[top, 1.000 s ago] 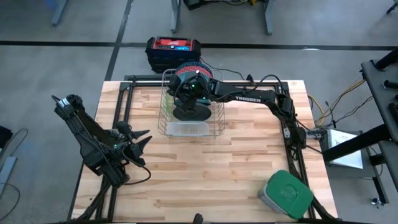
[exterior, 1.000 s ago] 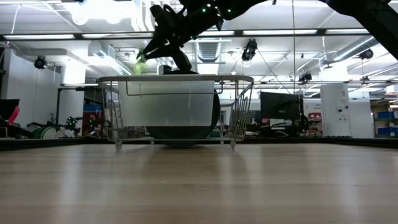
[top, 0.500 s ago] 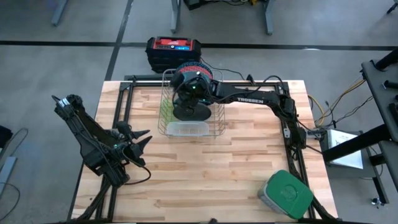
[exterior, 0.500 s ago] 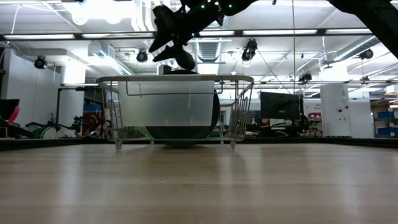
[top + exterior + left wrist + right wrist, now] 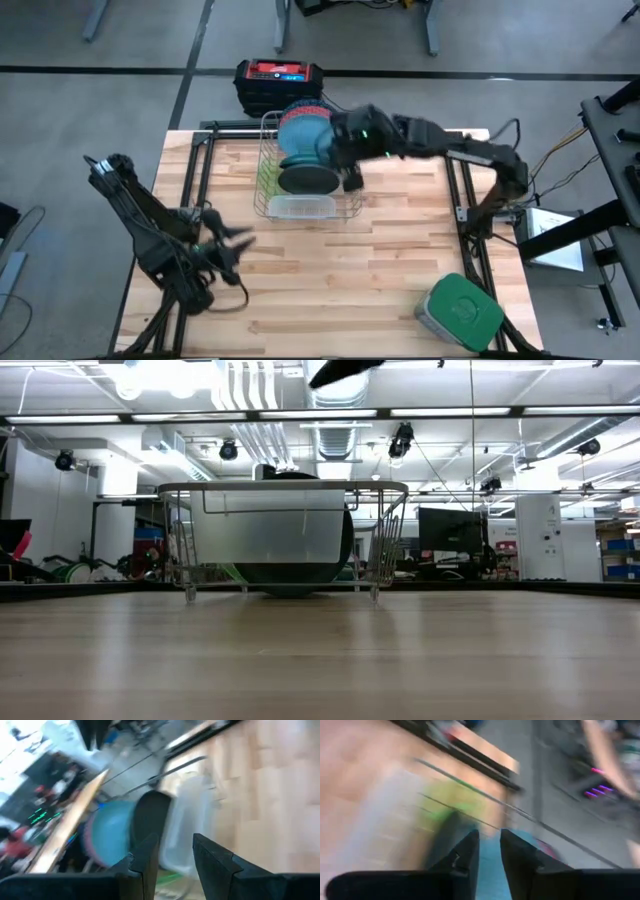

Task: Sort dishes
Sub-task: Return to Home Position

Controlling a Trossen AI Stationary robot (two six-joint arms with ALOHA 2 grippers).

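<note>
**Both grippers empty, dishes racked at the desk's far edge**

From my console, the left gripper (image 5: 232, 245) hangs over the desk (image 5: 380, 270) near its left edge, about midway between the near and far edges. In its wrist view the two fingers (image 5: 147, 860) stand apart with nothing between them, so it is released and empty.

The dishes sit in the wire dish rack (image 5: 258, 203), which stands at the middle of the far edge. At the rack's left end the neon-green dish (image 5: 267, 175) stands on its rim, its long axis running from the near edge toward the far edge. The plates beside it stand the other way, with long axes parallel to the far edge, and they lean enough that I see their faces from above. A dark blue patterned plate is farthest back; the red-patterned plate (image 5: 303, 104) is in front of it and shows only a rim. The light blue plate (image 5: 303, 135) is in front of it, then the dark plate (image 5: 307, 181). A frosted panel (image 5: 300, 208) fills the rack's near side; I cannot tell whether it is a dish or part of the rack.

Beyond the far edge, off the desk, a red-and-black box (image 5: 280, 74) carries a label too small for me to read.

The right gripper (image 5: 350, 175) hovers over the rack's right end, close to the dark plate. In its wrist view the jaws are slightly parted and hold nothing. In the low view a dark part of that arm shows above the rack, clear of its rim.

At the near right corner lies the grey container (image 5: 462, 310) with its green lid, set askew to the edges.
</note>
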